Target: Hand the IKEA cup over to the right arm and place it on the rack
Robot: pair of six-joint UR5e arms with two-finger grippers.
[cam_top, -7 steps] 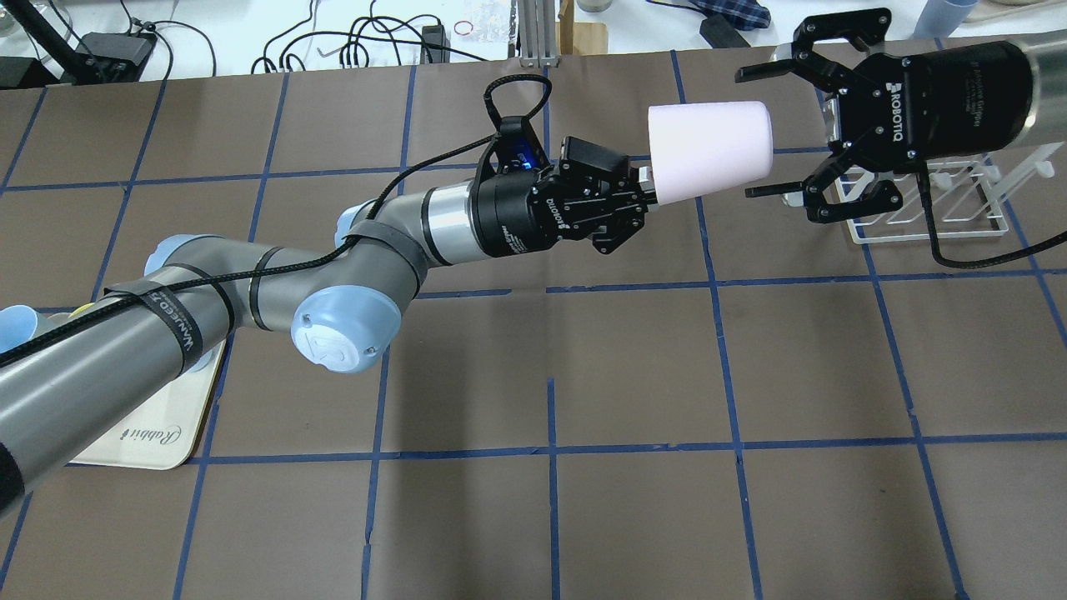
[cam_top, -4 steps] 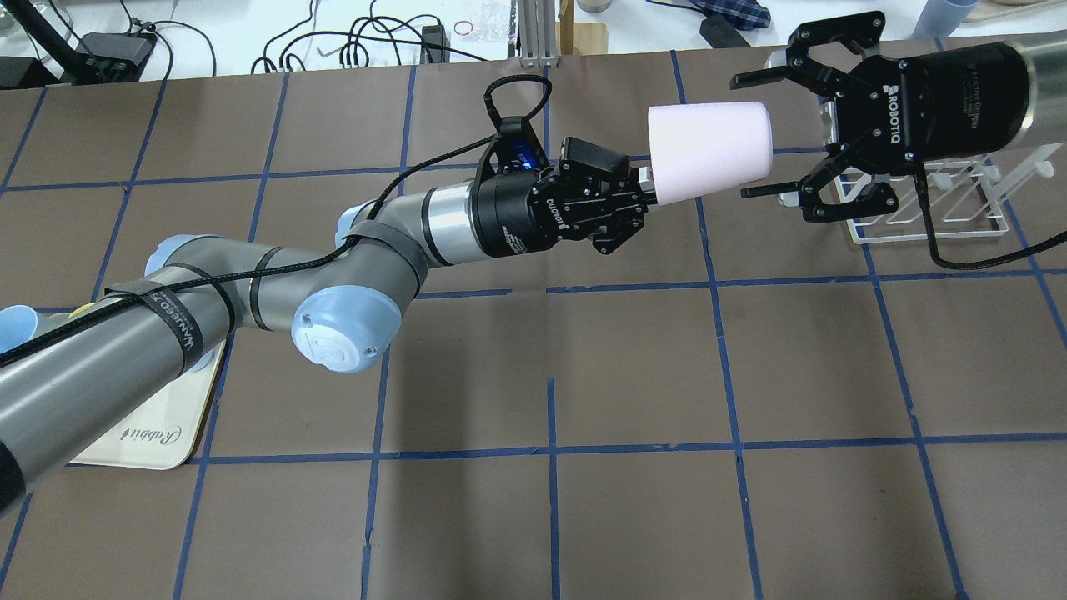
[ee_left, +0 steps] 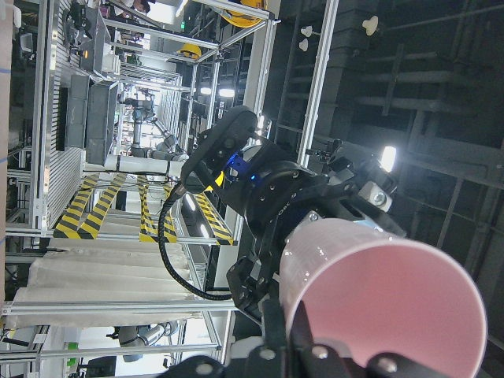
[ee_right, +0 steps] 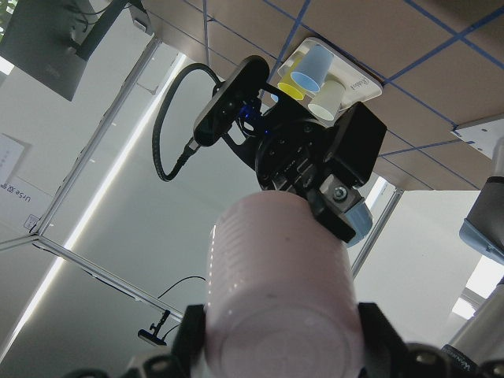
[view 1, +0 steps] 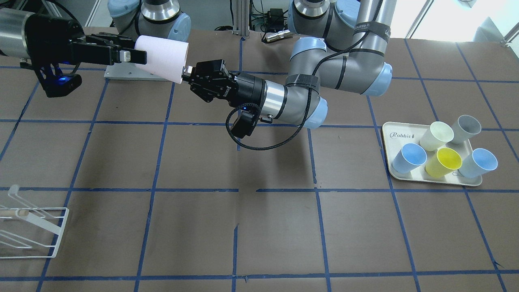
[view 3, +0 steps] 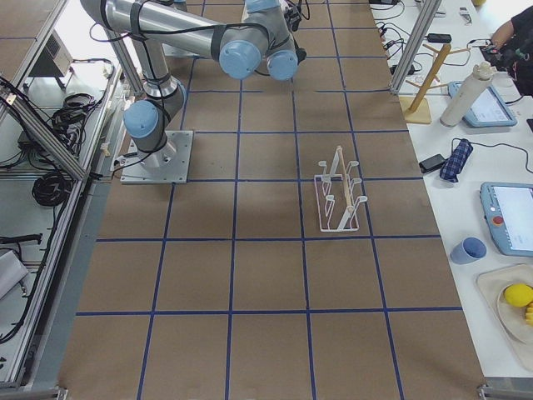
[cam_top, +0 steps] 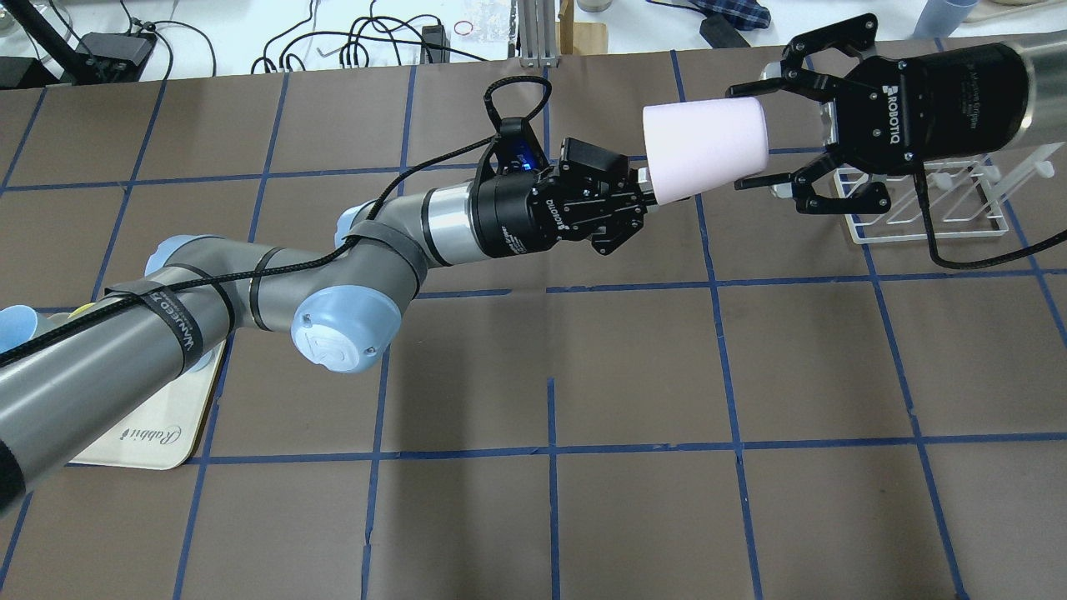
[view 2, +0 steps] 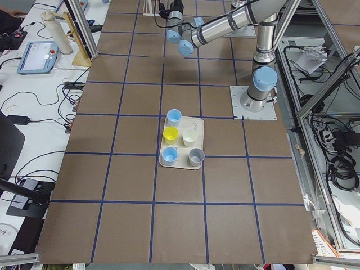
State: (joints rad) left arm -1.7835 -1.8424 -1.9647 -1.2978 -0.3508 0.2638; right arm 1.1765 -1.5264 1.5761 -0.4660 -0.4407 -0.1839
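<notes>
Cup [cam_top: 704, 146] in left gripper [cam_top: 648, 185]; right gripper [cam_top: 739, 133] straddles it, contact unclear.

A robotics lab: blue-taped grid table [cam_top: 633, 367], tangled cables [cam_top: 367, 42] at eleven o'clock overhead, teach pendant [view 2: 36, 56] at ten from the left, aluminium framing [view 3: 46, 133]

Right end effector [cam_top: 736, 135] now around cup [cam_top: 704, 148]

Overhead, front-facing: high, opposed, steeply down on worktop [cam_top: 633, 375]. Side views: distant, end-on. Wrist cameras: close, face to face, sharing IKEA cup [ee_left: 386, 307], 5 o'clock in left-wrist view.
</notes>
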